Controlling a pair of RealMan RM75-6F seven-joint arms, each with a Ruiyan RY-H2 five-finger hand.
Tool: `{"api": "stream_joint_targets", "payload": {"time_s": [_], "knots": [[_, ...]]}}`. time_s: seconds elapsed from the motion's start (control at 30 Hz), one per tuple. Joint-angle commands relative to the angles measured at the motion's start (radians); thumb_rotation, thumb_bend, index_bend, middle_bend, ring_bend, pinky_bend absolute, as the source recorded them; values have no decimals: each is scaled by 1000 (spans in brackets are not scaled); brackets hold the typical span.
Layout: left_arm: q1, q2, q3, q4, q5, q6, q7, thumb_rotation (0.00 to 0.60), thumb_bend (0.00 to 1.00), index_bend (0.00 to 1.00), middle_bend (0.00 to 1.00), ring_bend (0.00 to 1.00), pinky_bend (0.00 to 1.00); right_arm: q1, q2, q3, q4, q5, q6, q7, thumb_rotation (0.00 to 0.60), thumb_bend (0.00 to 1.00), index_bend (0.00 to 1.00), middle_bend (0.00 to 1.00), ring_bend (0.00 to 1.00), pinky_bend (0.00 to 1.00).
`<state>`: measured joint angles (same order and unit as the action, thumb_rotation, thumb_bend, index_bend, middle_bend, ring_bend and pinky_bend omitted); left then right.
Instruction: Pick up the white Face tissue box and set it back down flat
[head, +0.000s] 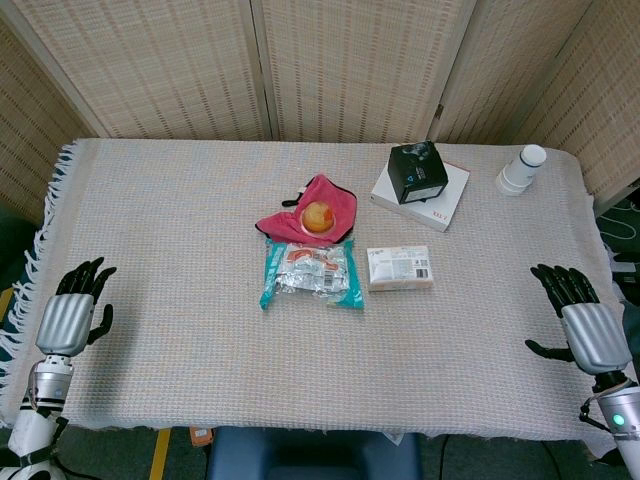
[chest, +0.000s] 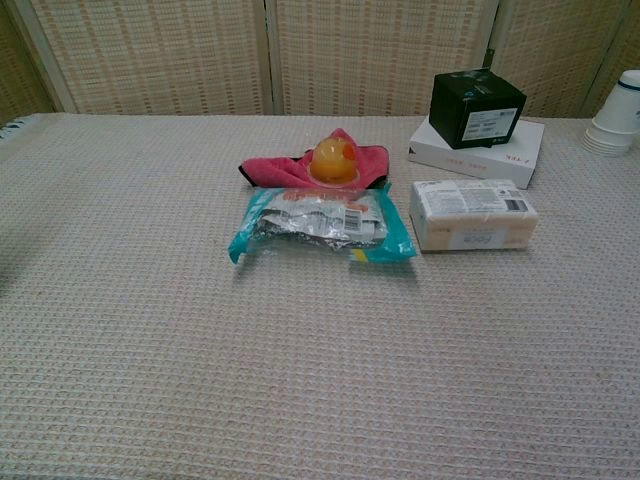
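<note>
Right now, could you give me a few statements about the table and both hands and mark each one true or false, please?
1. The left hand is holding the white tissue box. False: it rests at the table's left edge with nothing in it.
2. The black box sits on top of the white tissue box. True.
3. The yellow duck sits on the red cloth. True.
4. The stack of paper cups stands at the near left corner. False: it stands at the far right.
5. The right hand has its fingers apart and holds nothing. True.
6. The teal snack packet lies behind the duck. False: it lies in front, nearer the robot.
</note>
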<state>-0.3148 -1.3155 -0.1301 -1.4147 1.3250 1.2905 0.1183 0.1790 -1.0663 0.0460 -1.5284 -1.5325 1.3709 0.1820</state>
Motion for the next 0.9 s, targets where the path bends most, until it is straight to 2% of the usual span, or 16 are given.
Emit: {"api": "stream_joint_targets", "payload": {"time_s": [0.03,0.5,0.63,0.73,0.9], "knots": [[0,1,0,-2,-4,-3,4,600,549,147,0,0,111,0,1,0,0,0,1,0,600,0,0,45,7,0],[3,16,-2,-30,-18,-9,7,600,550,147,0,0,111,9,-8,4,-1,17,-22,-14,600,0,0,45,7,0],[4,24,-6,-35,-22,-12,-7,600,549,146,0,0,111,48,-29,30,1,40,-69,-2,600,0,0,45,8,0],[7,32,-8,-40,-21,-9,-21,600,550,146,0,0,111,119,-40,59,-2,66,-163,-53,600,0,0,45,7,0],[10,44,-10,-45,-19,-8,-44,600,549,146,0,0,111,297,-62,129,-42,163,-408,-162,600,0,0,45,7,0]]}}
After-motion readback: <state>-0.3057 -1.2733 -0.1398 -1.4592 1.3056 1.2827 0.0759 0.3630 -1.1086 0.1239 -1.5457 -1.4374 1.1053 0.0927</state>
